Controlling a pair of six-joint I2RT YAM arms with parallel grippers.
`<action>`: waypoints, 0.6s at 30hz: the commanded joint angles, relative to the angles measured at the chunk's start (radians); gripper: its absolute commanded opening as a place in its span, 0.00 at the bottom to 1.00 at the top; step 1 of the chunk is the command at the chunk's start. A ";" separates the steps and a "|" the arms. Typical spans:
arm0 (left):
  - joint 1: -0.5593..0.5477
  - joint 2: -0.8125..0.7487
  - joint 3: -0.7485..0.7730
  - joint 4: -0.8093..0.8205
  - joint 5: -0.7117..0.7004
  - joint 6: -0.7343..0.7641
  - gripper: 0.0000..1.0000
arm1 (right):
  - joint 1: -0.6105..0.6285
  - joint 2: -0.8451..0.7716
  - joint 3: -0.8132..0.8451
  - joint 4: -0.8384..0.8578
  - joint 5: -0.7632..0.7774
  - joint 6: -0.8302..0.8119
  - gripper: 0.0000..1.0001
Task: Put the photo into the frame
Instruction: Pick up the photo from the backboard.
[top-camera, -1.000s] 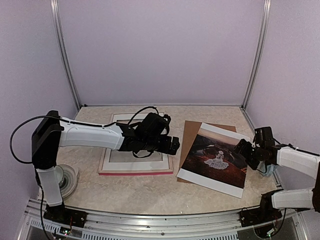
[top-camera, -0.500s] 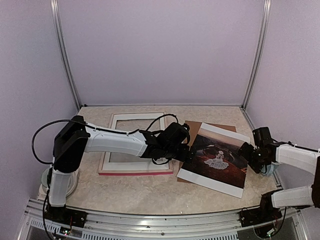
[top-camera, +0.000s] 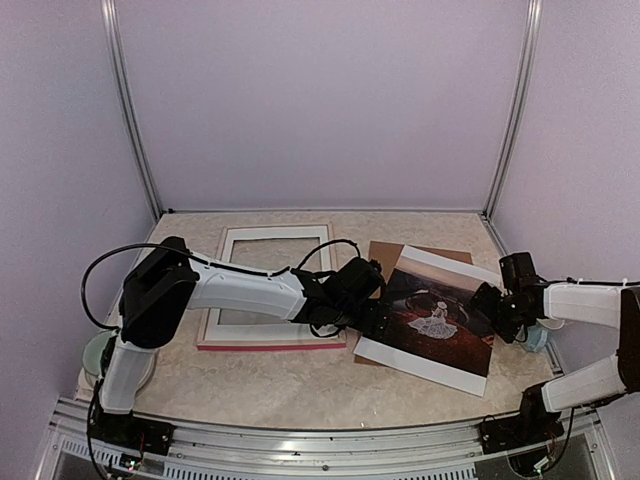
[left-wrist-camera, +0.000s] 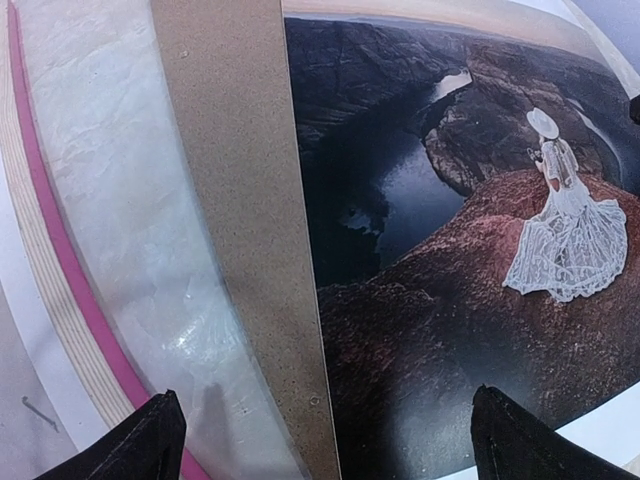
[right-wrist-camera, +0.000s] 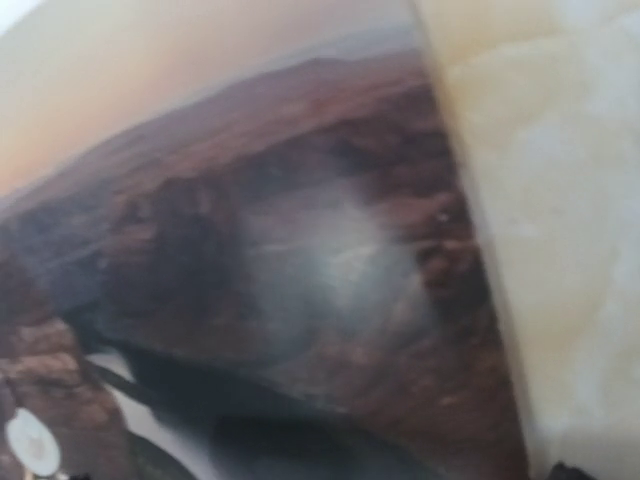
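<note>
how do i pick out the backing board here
On the marble table, look right of the pink frame. The board lies flat under the dark canyon photo, peeking out on the frame side and the far side. It is plain brown, with no picture.

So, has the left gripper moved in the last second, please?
Yes, the left gripper has swung right, off the frame to the left edge of the photo.

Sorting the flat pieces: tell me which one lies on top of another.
The photo: dark canyon print, resting on the brown backing board; the pink frame lies apart.
</note>
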 joint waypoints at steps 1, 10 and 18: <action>-0.007 0.040 0.045 -0.025 -0.015 0.021 0.99 | -0.010 -0.006 -0.010 0.059 -0.036 -0.005 0.99; -0.007 0.098 0.092 -0.081 -0.024 0.034 0.98 | -0.010 -0.024 -0.018 0.062 -0.036 -0.006 0.99; -0.008 0.130 0.109 -0.104 -0.036 0.038 0.95 | -0.010 -0.026 -0.027 0.078 -0.051 0.001 0.99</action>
